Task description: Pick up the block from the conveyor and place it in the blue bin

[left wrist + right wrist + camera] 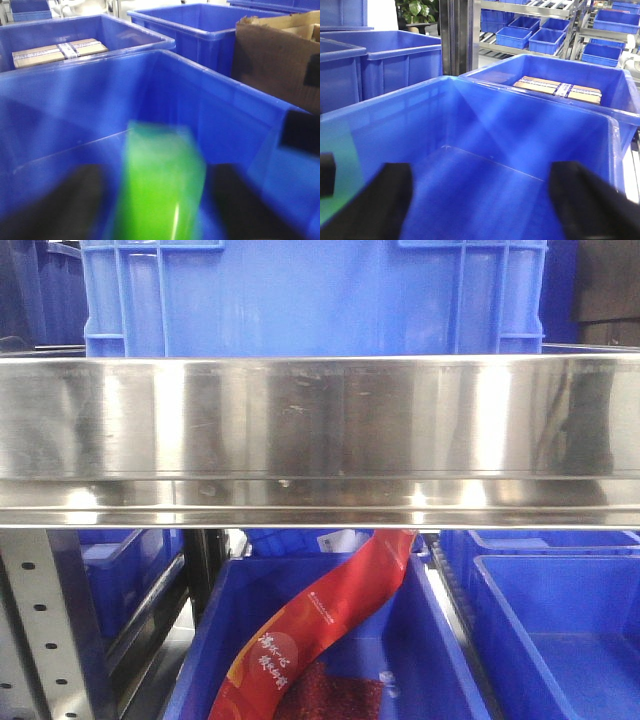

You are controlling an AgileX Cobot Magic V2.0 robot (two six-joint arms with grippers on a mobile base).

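A bright green block [162, 185], smeared by motion, hangs between the two dark fingers of my left gripper [157, 200] inside the blue bin [225, 105]. A thin strip of blue shows on each side of the block, so the fingers stand apart from it. My right gripper [480, 200] is open over the same kind of blue bin [520, 130], with only the bare bin floor between its fingers. A green smear [340, 175] shows at the left edge of the right wrist view. The conveyor shows in the background of the right wrist view.
Neighbouring blue bins hold a taped cardboard box [57, 51] [557, 89]. A brown carton [280, 55] stands to the right. In the front view a steel shelf rail [320, 430] crosses the picture, with a blue crate [310, 295] above and a red packet [310, 640] in a bin below.
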